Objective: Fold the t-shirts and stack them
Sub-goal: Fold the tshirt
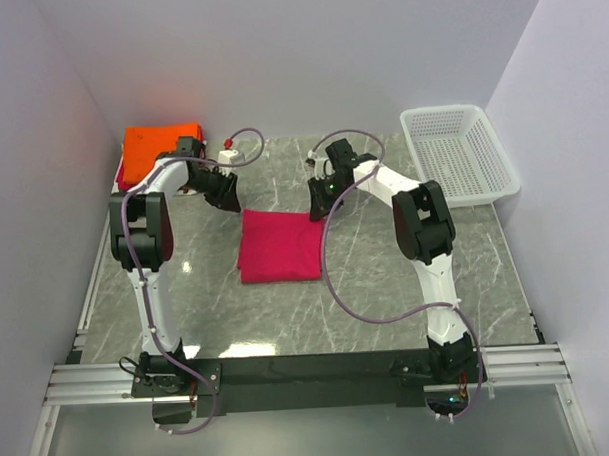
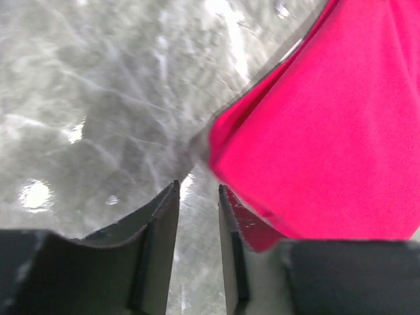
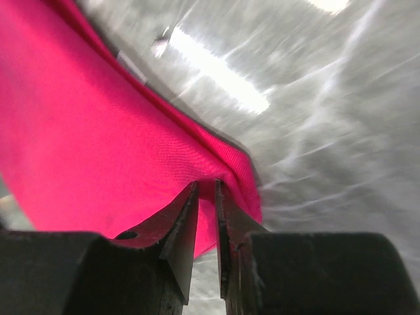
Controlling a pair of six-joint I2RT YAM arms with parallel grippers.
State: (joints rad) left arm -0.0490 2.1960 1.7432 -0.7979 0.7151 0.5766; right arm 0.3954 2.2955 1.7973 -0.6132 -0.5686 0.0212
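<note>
The crimson-pink t-shirt (image 1: 278, 247) lies folded flat in the middle of the counter (image 1: 386, 275). The left fingers (image 1: 231, 203) stand parted and empty just off its far left corner. The right fingers (image 1: 317, 210) pinch the fold at its far right corner. 1 orange t-shirt (image 1: 160, 146) sits folded at the back left, and a white basket (image 1: 460, 158) at the back right.

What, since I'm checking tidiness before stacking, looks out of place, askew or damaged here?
Nothing stands out. The crimson-pink t-shirt lies folded flat mid-table, the orange t-shirt sits folded in the far left corner, and the white basket stands upright at far right.
</note>
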